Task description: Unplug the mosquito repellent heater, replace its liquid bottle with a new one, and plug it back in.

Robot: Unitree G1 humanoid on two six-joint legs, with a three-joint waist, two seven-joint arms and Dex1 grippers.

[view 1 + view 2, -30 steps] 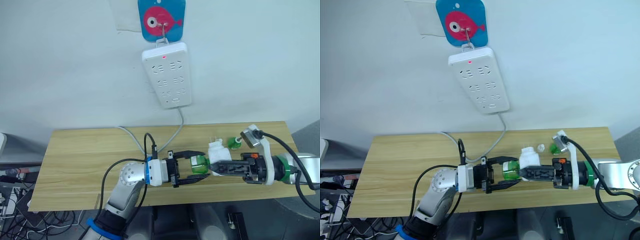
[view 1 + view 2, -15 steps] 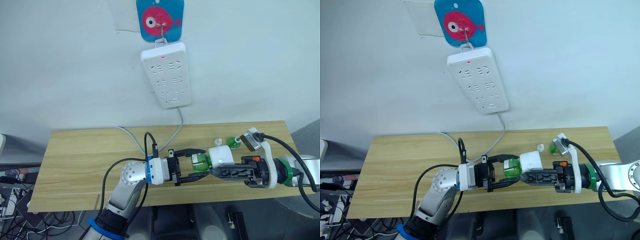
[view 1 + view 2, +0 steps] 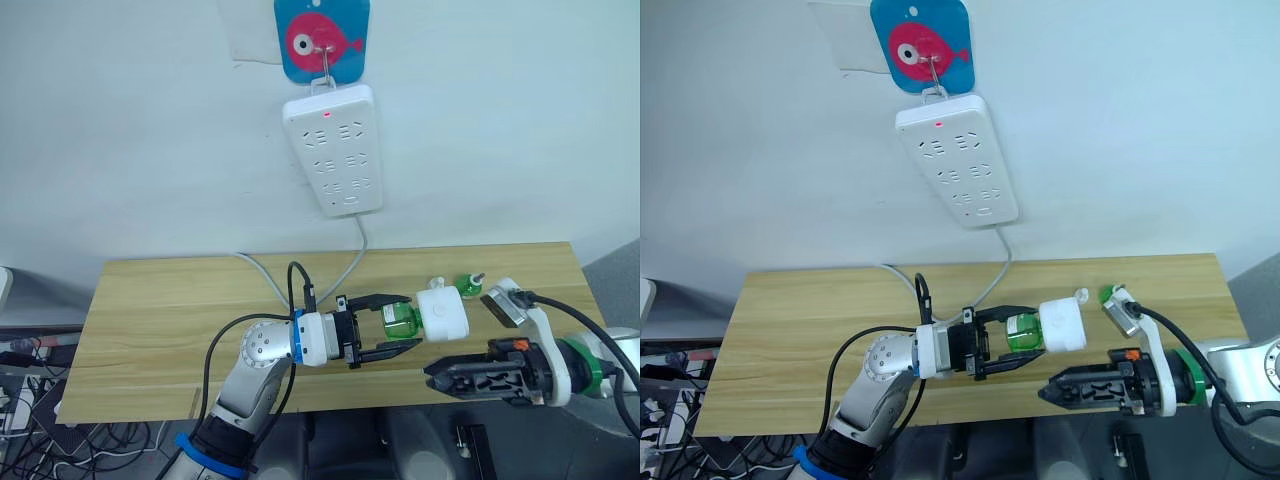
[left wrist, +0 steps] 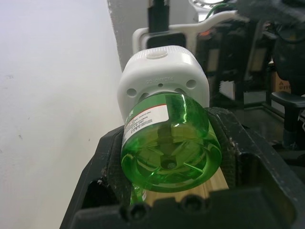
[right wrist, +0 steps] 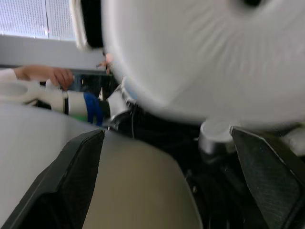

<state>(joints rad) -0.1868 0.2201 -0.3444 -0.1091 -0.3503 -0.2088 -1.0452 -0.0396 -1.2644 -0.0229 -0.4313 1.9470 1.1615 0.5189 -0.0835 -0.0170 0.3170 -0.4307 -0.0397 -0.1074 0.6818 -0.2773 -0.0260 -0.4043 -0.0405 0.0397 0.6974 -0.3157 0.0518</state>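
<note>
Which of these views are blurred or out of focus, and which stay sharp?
Right wrist view: the mosquito repellent heater is a soft white blur, the right pincer fingers fairly sharp. Left wrist view: the green bottle is crisp, the background softer. Both eye views: sharp, evenly lit.

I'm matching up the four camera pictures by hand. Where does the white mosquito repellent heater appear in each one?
Left eye view: mosquito repellent heater right of centre, over the table's front half.
Right eye view: heater just right of centre.
Left wrist view: heater in the upper middle, behind the green bottle.
Right wrist view: heater looms across the top, blurred.
Shared landmark: the green bottle screwed into it, between the left gripper's jaws.
</note>
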